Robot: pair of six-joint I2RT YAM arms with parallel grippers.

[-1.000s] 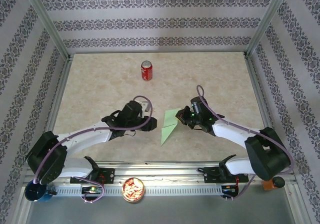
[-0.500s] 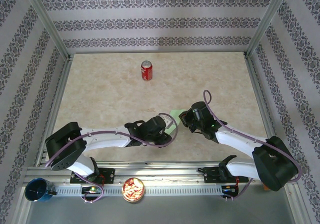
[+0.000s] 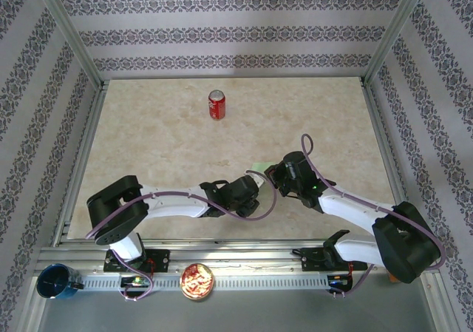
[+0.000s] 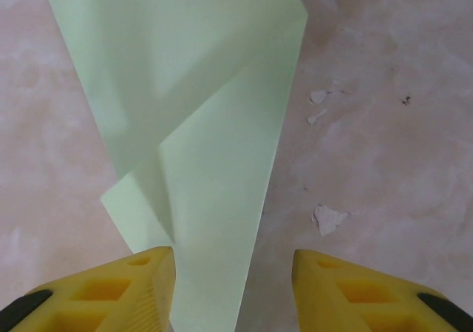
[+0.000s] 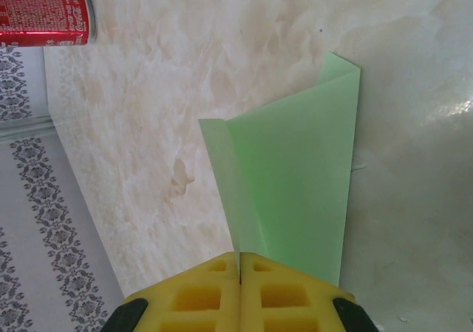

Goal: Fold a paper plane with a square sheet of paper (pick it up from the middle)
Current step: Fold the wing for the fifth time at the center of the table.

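Top view: paper (image 3: 258, 166) mostly hidden under left arm (image 3: 174, 202) & right arm (image 3: 351, 208), only a green corner shows. Left wrist cam: paper's wide end cut off at top edge, narrow end runs off bottom btwn left gripper (image 4: 233, 256) fingers. Right wrist cam: paper's near end vanishes into pinched right gripper (image 5: 240, 262); can (image 5: 46, 10), beyond paper, clipped top-left.
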